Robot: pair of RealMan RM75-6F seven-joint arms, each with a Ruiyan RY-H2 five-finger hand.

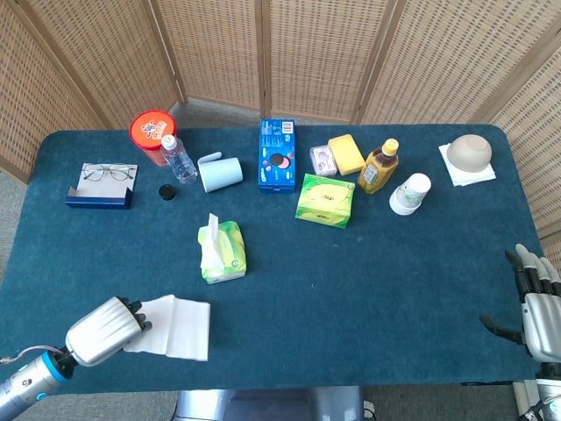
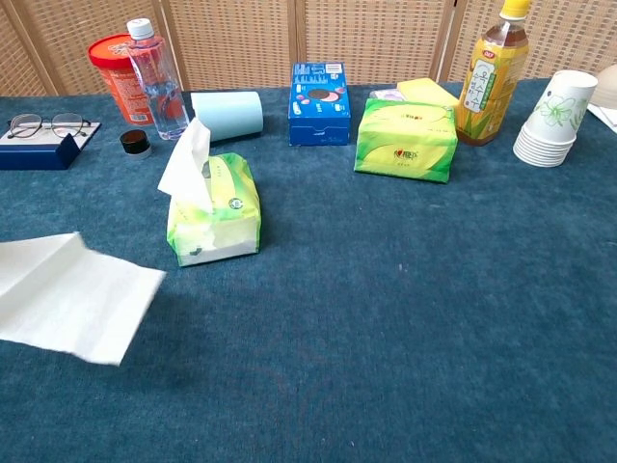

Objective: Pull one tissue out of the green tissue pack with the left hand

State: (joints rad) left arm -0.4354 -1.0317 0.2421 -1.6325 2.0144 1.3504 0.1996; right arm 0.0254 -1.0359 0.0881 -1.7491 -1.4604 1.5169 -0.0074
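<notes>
The green tissue pack lies left of the table's middle, with a fresh white tissue tip sticking up from its slot. My left hand is near the front left edge and grips one pulled-out white tissue, which hangs clear of the pack. The chest view shows the tissue but not the left hand. My right hand hovers off the table's right front corner, fingers spread, holding nothing.
Along the back stand a red tub, water bottle, tipped light-blue cup, blue box, a second green tissue box, tea bottle and paper cups. Glasses on a case lie far left.
</notes>
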